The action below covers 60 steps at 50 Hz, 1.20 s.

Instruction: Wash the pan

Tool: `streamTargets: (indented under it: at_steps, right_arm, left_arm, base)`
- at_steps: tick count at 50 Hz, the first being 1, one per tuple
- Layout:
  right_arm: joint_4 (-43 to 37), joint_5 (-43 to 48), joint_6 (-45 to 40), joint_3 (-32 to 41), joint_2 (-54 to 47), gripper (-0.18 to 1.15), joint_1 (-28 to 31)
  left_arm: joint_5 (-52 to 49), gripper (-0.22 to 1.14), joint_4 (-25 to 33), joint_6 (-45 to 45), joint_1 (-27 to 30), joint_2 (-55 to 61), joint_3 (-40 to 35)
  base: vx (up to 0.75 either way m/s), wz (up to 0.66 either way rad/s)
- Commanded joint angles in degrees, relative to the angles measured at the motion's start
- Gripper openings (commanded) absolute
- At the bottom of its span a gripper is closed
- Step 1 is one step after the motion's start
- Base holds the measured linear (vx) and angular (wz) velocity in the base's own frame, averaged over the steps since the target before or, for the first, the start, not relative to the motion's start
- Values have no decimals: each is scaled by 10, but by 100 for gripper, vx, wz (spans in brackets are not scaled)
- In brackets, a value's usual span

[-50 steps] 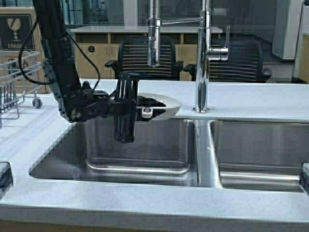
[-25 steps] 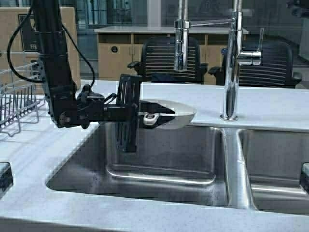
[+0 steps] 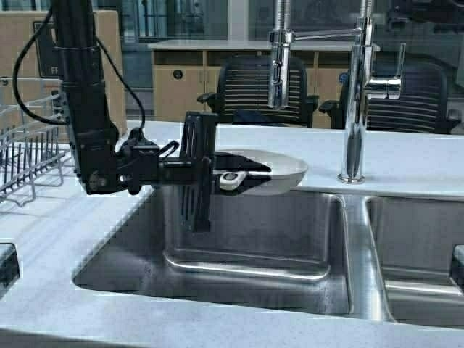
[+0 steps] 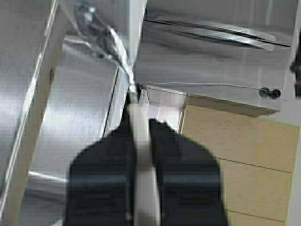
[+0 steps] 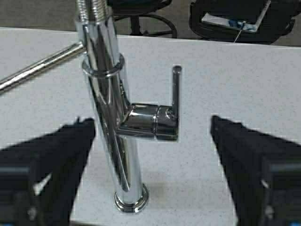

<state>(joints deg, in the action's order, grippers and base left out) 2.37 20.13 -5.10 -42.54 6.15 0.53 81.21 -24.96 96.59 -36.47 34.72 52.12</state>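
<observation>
High view: the left gripper (image 3: 230,176) held the pan (image 3: 279,168) by its stubby handle at the back rim of the left sink basin (image 3: 246,239).
Its fingers were clamped on the handle, the pan held in the air over the basin and already under the spray head (image 3: 278,69). The right gripper (image 5: 150,141) hovered before the faucet lever (image 5: 175,101), fingers spread wide; the next move likely called for closing on that lever to start water. No readable writing showed.

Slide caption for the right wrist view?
Right pincer open, facing the faucet and its lever handle.
</observation>
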Motion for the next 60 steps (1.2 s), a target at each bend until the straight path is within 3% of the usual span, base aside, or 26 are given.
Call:
streamTargets:
  at_steps: [1,23,60]
  right_arm:
    - [1,6,3,64,-61,104,0]
    - [1,-1,24,188,-172,104,-25]
    - [-8,-47,22,262,-230,104,-90]
  left_arm:
    - [20,2,-2,-4,-15,-23,3]
    - [22,2,17,-3,-30,-22,6]
    - [23,2,25,-3,-29,-19,2]
  base:
    - [0,0]
    - [0,0]
    - [0,0]
